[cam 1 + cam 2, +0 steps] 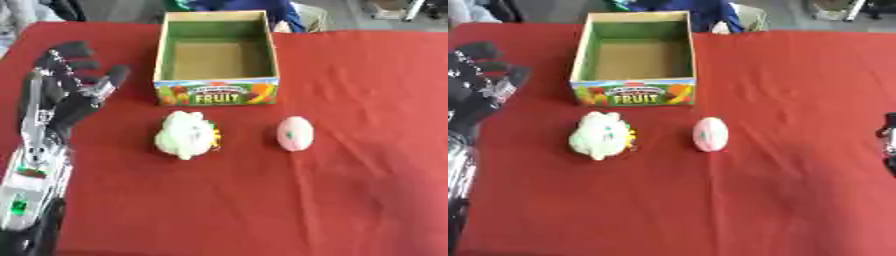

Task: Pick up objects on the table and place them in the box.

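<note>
On the red desk (367, 150) we see an open cardboard box (217, 82) standing upright at the far middle, its front wall printed with the word FRUIT and its green-lined inside holding nothing that we can make out. Just in front of the box, toward its left corner, lies a pale white-green soft object (185, 134) with a bit of yellow on the side that faces away from the left hand. In front of the box's right corner, a little apart from the pale object, lies a small pink egg-shaped object (295, 133) with a tiny green mark on it. Both lie on the cloth, touching neither the box nor each other.

To the left of the box, well apart from both objects, our left hand (72, 87) hangs over the desk with its fingers partly open and bent, pointing right toward the box, holding nothing. Far to the right of the box, at the edge of the right eye view, a dark sliver of our right hand (888, 142) shows; we cannot tell how its fingers stand.
</note>
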Available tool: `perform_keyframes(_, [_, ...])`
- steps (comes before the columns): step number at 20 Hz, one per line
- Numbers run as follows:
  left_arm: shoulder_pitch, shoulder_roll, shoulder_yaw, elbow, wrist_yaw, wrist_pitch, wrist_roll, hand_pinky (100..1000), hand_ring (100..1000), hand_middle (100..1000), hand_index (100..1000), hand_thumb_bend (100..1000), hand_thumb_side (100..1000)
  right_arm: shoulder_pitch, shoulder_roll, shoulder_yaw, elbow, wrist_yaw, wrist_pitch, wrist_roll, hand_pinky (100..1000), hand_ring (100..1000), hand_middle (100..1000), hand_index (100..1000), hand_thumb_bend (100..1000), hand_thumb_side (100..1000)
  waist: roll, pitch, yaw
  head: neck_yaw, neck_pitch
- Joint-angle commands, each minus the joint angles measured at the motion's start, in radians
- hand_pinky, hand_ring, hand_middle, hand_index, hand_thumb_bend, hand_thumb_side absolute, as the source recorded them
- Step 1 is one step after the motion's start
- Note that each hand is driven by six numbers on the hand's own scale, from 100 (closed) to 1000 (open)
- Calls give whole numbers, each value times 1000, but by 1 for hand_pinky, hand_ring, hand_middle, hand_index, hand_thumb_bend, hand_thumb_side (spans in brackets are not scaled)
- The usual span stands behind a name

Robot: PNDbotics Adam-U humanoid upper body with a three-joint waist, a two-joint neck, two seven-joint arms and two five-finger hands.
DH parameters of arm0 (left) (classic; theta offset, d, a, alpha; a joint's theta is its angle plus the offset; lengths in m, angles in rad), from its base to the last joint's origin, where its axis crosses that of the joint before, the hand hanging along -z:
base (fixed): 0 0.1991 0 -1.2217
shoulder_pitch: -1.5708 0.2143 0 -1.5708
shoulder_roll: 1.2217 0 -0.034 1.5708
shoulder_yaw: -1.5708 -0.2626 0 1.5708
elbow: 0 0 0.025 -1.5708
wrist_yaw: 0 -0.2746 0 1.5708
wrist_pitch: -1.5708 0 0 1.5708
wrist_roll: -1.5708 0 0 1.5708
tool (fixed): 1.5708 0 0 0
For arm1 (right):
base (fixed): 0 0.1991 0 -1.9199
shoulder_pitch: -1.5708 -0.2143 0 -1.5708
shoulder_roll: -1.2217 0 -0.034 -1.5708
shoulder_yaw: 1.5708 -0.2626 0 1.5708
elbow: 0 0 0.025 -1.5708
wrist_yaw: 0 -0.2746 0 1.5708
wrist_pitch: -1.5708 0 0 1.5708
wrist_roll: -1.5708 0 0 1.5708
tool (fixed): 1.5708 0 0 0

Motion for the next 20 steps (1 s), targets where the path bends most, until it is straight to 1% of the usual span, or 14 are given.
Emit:
perform_keyframes(1, [-17, 69, -19, -24, -23, 4, -53, 588, 660, 639, 721, 790, 190, -4, -14, -7, -19, -4, 0, 3, 675, 781, 599, 785, 100, 222, 1, -20, -2, 4, -6])
perform_keyframes(4, [-27, 120, -44, -28, -49, 10, -116, 592, 662, 643, 726, 767, 170, -4, -15, -6, -18, -4, 0, 4, 675, 781, 599, 785, 100, 221, 3, -21, -5, 5, -5])
perform_keyframes(9, [-51, 192, -94, -34, -101, 24, -229, 595, 661, 643, 730, 748, 161, -4, -17, -4, -18, -4, 0, 7, 675, 781, 599, 785, 100, 221, 5, -23, -8, 8, -3])
perform_keyframes(14, [-78, 275, -179, -37, -162, 36, -375, 596, 653, 636, 733, 739, 159, -4, -20, -2, -17, -4, 0, 9, 675, 781, 599, 785, 100, 221, 9, -26, -13, 11, -1])
perform_keyframes(17, [-101, 304, -231, -18, -190, 45, -450, 595, 647, 632, 732, 740, 153, -4, -20, 1, -16, -5, 1, 12, 675, 781, 599, 785, 100, 221, 11, -28, -16, 11, 0])
perform_keyframes(20, [-123, 315, -269, 5, -225, 47, -506, 595, 644, 630, 733, 733, 136, -3, -19, 2, -15, -5, 1, 13, 675, 781, 599, 785, 100, 221, 11, -28, -18, 11, 1])
